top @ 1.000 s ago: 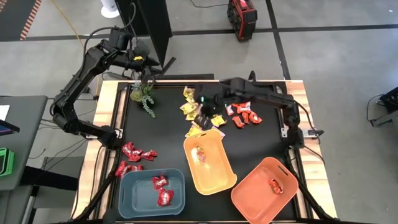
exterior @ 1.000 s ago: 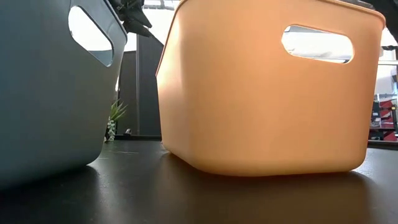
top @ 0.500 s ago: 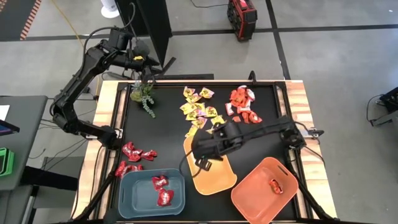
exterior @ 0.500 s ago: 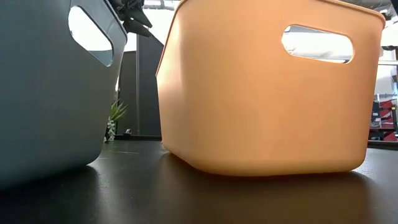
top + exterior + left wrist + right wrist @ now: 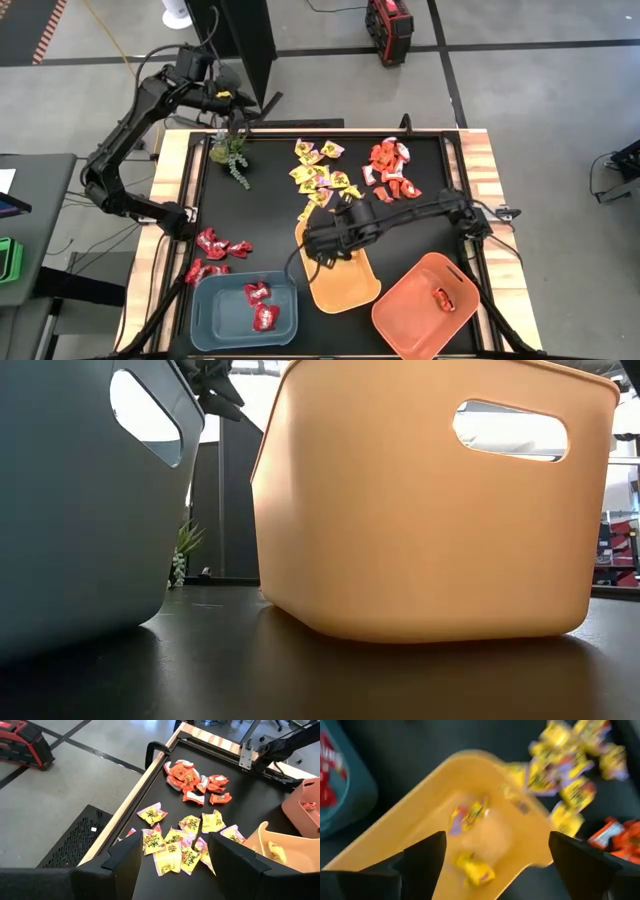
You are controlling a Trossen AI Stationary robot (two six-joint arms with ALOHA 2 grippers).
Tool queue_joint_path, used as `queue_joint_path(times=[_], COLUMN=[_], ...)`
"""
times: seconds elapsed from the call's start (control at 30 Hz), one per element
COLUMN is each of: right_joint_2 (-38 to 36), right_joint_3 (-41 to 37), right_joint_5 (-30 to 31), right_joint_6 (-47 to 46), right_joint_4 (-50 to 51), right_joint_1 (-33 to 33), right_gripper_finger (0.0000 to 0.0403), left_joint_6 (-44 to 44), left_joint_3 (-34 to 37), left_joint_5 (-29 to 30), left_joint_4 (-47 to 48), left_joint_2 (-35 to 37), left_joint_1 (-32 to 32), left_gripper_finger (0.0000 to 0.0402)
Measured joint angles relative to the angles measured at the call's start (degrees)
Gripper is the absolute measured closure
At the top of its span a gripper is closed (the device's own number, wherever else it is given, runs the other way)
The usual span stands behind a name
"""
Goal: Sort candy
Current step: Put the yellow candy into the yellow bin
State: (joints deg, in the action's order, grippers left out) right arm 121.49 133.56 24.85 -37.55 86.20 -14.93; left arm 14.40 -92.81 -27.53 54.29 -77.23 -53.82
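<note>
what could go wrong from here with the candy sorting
The right hand hangs open over the light orange bin, near its far rim, so a released sweet might bounce out.

The yellow candies lie packed and overlapping, so the next pinch may lift two.

The orange-red candies sit close beside them and could get swept along.

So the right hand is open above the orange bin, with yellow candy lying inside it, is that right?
Yes: the right hand is open above the light orange bin. The yellow candy does lie inside it, as the right wrist view shows.
</note>
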Motion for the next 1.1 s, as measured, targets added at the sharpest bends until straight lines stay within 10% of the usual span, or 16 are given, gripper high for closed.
queue_joint_path(times=[0.47,0.63,1.1], right_joint_2=[-3.43,-6.23,-16.63], right_joint_3=[0.04,0.0,0.04], right_joint_5=[3.88,3.9,16.72], right_joint_6=[13.29,15.87,18.68], right_joint_4=[-1.74,-1.62,0.86], right_joint_1=[12.42,11.78,4.0], right_gripper_finger=[0.0055,0.0057,0.0058], left_joint_6=[1.81,6.06,-1.25], left_joint_3=[8.68,8.68,8.59], left_joint_5=[3.42,9.88,4.41], left_joint_4=[-8.92,-10.92,-15.7], left_joint_2=[-14.21,-22.73,-34.09], left_joint_1=[2.6,4.68,7.7], left_gripper_finger=[0.0213,0.0199,0.0127])
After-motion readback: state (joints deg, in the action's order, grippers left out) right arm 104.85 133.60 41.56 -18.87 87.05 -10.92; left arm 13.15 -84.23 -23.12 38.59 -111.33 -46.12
